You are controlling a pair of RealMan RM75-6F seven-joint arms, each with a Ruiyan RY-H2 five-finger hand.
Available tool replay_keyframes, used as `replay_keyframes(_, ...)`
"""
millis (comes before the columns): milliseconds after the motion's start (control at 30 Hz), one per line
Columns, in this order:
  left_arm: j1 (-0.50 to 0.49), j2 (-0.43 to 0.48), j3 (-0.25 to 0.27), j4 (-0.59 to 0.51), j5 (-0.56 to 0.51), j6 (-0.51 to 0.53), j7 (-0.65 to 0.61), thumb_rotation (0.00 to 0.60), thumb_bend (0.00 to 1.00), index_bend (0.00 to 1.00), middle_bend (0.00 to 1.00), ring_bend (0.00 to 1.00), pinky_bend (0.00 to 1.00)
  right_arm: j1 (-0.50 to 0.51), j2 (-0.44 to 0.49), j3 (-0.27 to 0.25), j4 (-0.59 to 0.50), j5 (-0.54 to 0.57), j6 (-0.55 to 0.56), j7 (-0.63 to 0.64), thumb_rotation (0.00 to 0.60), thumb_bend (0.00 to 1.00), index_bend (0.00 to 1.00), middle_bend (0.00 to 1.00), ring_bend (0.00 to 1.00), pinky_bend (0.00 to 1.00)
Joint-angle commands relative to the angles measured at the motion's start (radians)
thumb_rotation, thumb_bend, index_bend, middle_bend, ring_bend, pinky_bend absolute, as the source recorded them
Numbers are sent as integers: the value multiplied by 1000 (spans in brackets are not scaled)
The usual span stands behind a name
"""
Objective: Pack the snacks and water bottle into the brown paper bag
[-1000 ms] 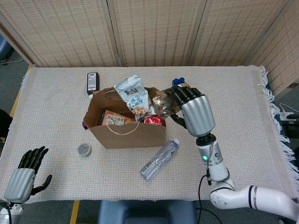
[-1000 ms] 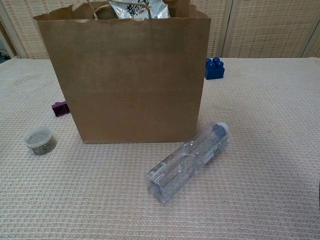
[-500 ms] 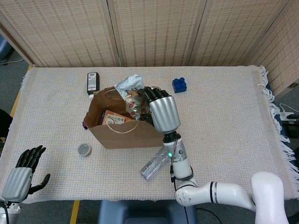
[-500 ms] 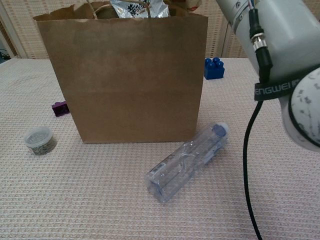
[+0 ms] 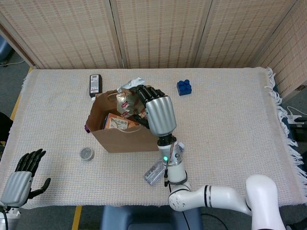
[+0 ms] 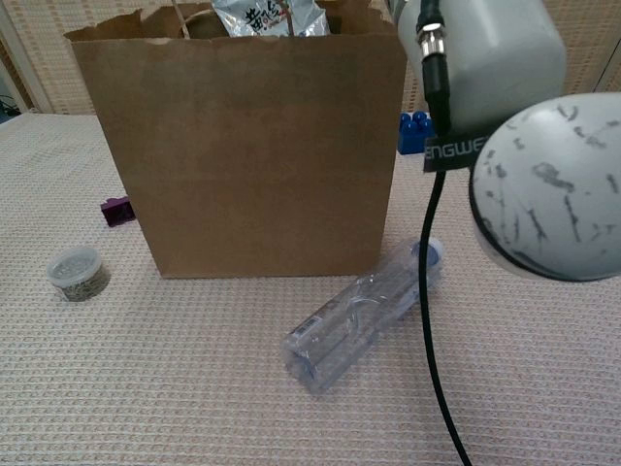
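The brown paper bag (image 5: 122, 138) (image 6: 243, 146) stands open at mid-table. An orange snack box (image 5: 119, 123) lies inside it, and a silver snack packet (image 5: 130, 85) (image 6: 267, 15) pokes out at the back. My right hand (image 5: 154, 112) hovers over the bag's opening and grips a brown-and-gold snack packet (image 5: 124, 98) at its fingertips. The clear water bottle (image 6: 364, 316) (image 5: 154, 172) lies on the cloth in front of the bag, partly hidden by my right forearm in the head view. My left hand (image 5: 21, 179) rests open at the front left corner.
A blue block (image 5: 183, 87) (image 6: 414, 131) sits behind and right of the bag. A black device (image 5: 94, 85) lies at the back left. A small round tin (image 5: 86, 153) (image 6: 78, 272) and a purple block (image 6: 116, 209) are left of the bag. My right arm (image 6: 505, 126) fills the chest view's right side.
My right hand has carried the brown-and-gold packet leftward, from beside the bag's right edge to over its opening. The bottle and my left hand have stayed put.
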Motion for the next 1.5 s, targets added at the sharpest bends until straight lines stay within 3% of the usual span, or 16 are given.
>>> replay_keyframes(33, 0, 2, -1, 1, -2, -1, -4, 600, 365, 0, 0, 0, 28, 1, -9, -16, 23, 21, -12, -21, 600, 458, 558, 511, 531, 608)
replay_keyframes(233, 0, 5, -1, 0, 0, 1, -10, 600, 365, 0, 0, 0, 28, -18, -15, -67, 51, 69, -56, -41, 600, 412, 466, 497, 459, 513)
replay_keyframes(333, -1, 4, 0, 1, -1, -2, -6, 600, 364, 0, 0, 0, 28, -25, -6, -75, 27, 104, -83, -65, 600, 228, 235, 350, 286, 382)
replay_keyframes(467, -1, 3, 0, 1, -1, -3, -5, 600, 365, 0, 0, 0, 28, -27, 1, -71, 6, 120, -93, -72, 600, 102, 27, 182, 129, 239)
replay_keyframes(633, -1, 0, 0, 2, -2, -4, 3, 600, 365, 0, 0, 0, 28, -52, 63, -41, -100, 145, -80, -94, 600, 68, 0, 121, 91, 184)
replay_keyframes(833, 3, 0, 3, -3, 10, 6, 13, 600, 365, 0, 0, 0, 28, -113, 162, -71, -237, 137, -71, -93, 600, 57, 0, 108, 86, 176)
replay_keyframes(1033, 7, 0, 4, -5, 14, 14, 24, 600, 366, 0, 0, 0, 28, -226, 344, -170, -403, 37, -74, -27, 600, 57, 0, 108, 86, 168)
replay_keyframes(1200, 8, -5, 8, -8, 23, 16, 43, 600, 365, 0, 0, 0, 27, -374, 601, -296, -519, -81, -89, 132, 600, 57, 0, 108, 88, 168)
replay_keyframes(1367, 8, -15, 13, -7, 30, 12, 70, 600, 364, 0, 0, 0, 28, -481, 827, -416, -499, -224, -117, 353, 600, 57, 0, 108, 90, 168)
replay_keyframes(1500, 7, -26, 16, -5, 32, 6, 90, 600, 365, 0, 0, 0, 28, -530, 925, -500, -401, -354, -121, 517, 600, 57, 0, 108, 100, 171)
